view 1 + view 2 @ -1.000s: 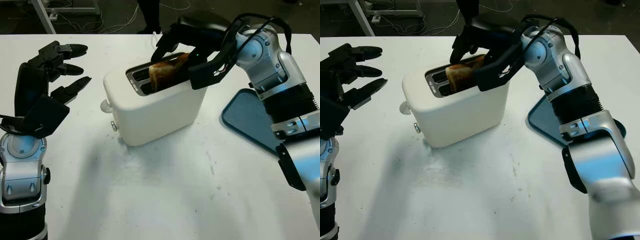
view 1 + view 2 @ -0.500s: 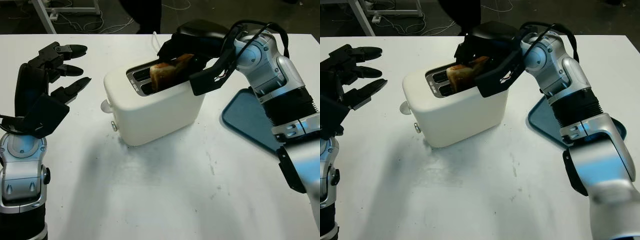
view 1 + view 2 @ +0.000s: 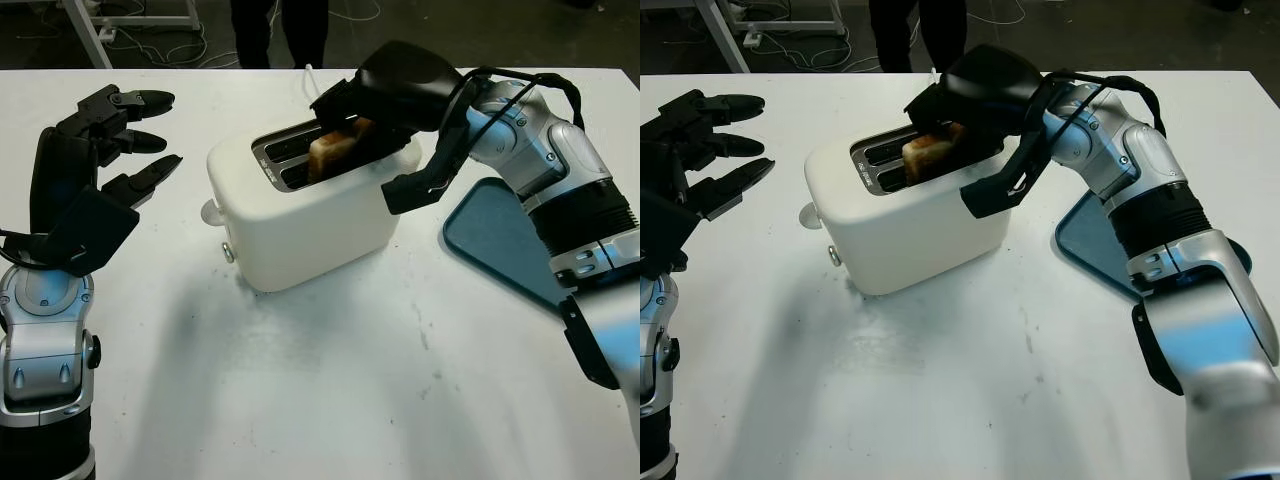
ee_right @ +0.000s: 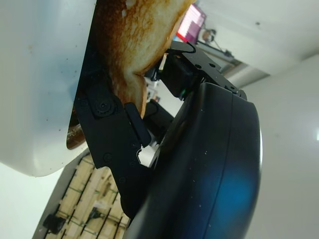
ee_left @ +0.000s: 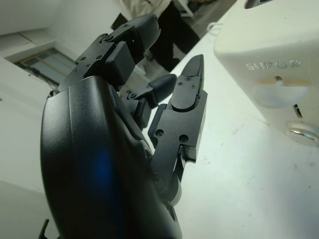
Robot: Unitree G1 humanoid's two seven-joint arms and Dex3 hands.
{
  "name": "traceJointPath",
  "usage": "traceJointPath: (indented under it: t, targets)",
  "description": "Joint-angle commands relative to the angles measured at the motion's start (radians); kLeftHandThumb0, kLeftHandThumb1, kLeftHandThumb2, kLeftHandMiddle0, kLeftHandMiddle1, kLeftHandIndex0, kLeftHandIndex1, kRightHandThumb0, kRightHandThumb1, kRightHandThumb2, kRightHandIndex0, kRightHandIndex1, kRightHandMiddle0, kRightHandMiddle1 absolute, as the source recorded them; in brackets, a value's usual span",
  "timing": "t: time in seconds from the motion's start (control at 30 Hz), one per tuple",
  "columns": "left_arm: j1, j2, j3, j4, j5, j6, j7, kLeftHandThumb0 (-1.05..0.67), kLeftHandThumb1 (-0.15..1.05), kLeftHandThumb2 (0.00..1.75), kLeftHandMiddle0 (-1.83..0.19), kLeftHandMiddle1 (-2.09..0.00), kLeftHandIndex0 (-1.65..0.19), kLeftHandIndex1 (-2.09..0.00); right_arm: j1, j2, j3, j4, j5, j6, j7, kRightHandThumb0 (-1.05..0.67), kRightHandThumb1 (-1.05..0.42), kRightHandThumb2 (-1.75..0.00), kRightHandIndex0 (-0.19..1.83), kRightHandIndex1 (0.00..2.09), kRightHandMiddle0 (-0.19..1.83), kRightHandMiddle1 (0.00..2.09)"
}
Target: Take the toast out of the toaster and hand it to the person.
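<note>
Right hand (image 3: 375, 110) had fingers pinching the toast (image 3: 333, 152), half out of the toaster (image 3: 310, 215). Light, crumbly, so grip its top edge gently. Left hand (image 3: 95, 165) was open at 9 o'clock.

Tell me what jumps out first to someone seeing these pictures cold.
The right robot hand grips a browned slice of toast that stands partly out of a slot of the boxy white toaster at the middle of the white table. The left robot hand is open, raised to the toaster's left. A flat blue tray lies to the right, and a person's dark legs stand beyond the table's far edge.
</note>
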Motion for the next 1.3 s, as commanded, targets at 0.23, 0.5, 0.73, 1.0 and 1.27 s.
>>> traceJointPath:
  t: [0.23, 0.5, 0.73, 1.0, 1.27]
  targets:
    - [0.011, -0.003, 0.005, -0.005, -0.004, -0.009, 0.005, -0.09, 0.92, 0.03, -0.49, -0.94, -0.57, -0.47, -0.064, -0.006, -0.082, 0.077, 0.064, -0.011, -0.067, -0.46, -0.92, -0.41, 0.99, 1.75, 0.76, 1.75]
    - [0.014, 0.004, 0.004, 0.004, 0.007, -0.024, 0.007, -0.12, 0.92, 0.03, -0.5, -0.95, -0.57, -0.47, -0.133, -0.001, -0.155, 0.2, 0.154, -0.041, -0.054, -0.49, -0.92, -0.47, 0.91, 1.75, 0.6, 1.75]
    - [0.014, 0.002, 0.001, 0.002, 0.012, -0.02, 0.011, -0.11, 0.92, 0.02, -0.5, -0.95, -0.58, -0.47, -0.185, -0.014, -0.211, 0.274, 0.181, -0.042, -0.156, -0.53, -0.92, -0.49, 1.01, 1.75, 0.68, 1.73]
    - [0.014, 0.006, 0.003, 0.024, 0.012, -0.05, 0.011, -0.09, 0.91, 0.02, -0.51, -0.96, -0.59, -0.47, -0.221, -0.029, -0.262, 0.386, 0.214, -0.036, -0.26, -0.49, -0.92, -0.63, 1.04, 1.75, 0.77, 1.75]
    - [0.013, -0.004, 0.002, 0.007, 0.011, -0.021, 0.015, -0.11, 0.91, 0.02, -0.5, -0.95, -0.58, -0.46, -0.239, -0.029, -0.283, 0.461, 0.227, 0.131, -0.306, -0.5, -0.92, -0.6, 1.01, 1.75, 0.78, 1.75]
